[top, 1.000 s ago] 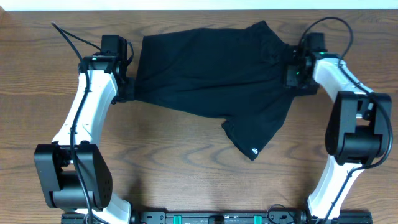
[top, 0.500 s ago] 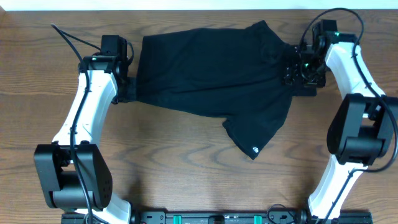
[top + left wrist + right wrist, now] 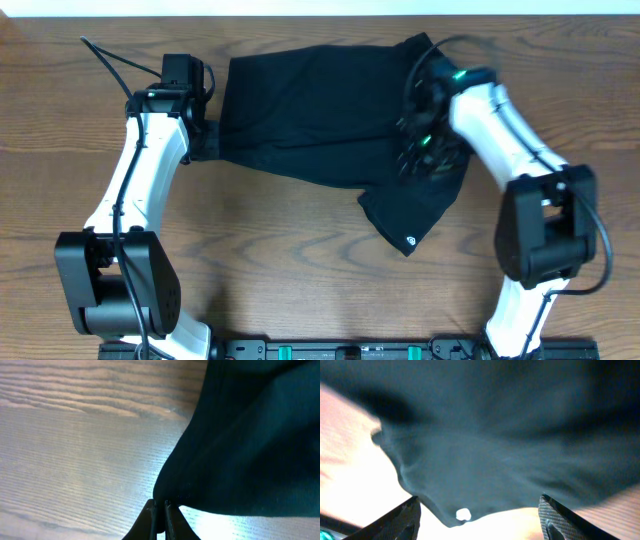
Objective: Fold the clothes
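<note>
The black shirt (image 3: 330,110) lies partly folded across the back middle of the wooden table, with one flap reaching toward the front and a small white logo mark (image 3: 408,240) near its tip. My left gripper (image 3: 205,140) is shut on the shirt's left edge (image 3: 240,455), pinching fabric (image 3: 160,505) between its fingertips well above the table. My right gripper (image 3: 420,150) is open and empty above the shirt's right part. In the right wrist view its fingers (image 3: 480,517) spread wide over the dark fabric (image 3: 495,440) and the white mark (image 3: 463,514).
Bare wooden table (image 3: 260,260) lies in front of the shirt and at the left. The arm bases and a black rail (image 3: 340,350) stand along the front edge. A cable (image 3: 110,55) trails from the left arm at the back left.
My right arm has swung from the shirt's right edge leftward and forward, over the shirt. The shirt's right corner now lies on the table. The left arm has not moved.
</note>
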You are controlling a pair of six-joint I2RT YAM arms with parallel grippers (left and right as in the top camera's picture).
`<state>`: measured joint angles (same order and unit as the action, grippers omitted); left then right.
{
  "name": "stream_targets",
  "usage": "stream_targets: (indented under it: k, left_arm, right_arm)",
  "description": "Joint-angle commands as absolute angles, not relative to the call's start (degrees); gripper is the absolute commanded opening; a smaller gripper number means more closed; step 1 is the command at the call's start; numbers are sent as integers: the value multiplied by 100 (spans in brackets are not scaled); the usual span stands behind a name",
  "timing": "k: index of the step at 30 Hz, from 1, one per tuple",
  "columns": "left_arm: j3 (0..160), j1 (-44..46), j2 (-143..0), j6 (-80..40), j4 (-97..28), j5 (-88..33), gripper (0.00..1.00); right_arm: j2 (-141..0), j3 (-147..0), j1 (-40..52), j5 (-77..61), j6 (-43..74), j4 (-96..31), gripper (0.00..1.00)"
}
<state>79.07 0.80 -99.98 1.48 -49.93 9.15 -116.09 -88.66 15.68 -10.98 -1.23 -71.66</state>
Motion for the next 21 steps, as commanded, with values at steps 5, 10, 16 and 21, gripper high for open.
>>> stream_targets:
  k: [5, 10, 16, 21]
  left_arm:
    - [7918, 27, -9968, 119, -4987, 921, 6]
    - [7918, 27, -9968, 119, -4982, 921, 6]
    - [7918, 27, -9968, 121, -4984, 921, 6]
    - [7918, 27, -9968, 119, -4987, 921, 6]
  right_arm:
    - [-11570, -8123, 2449, -1140, -1007, -6895, 68]
    - [-11570, -7885, 2880, -1083, -1085, -6720, 64]
    - [-11570, -7533, 3096, -836, -1081, -6464, 58]
    - [-11570, -7231, 3105, -794, -1055, -6176, 43]
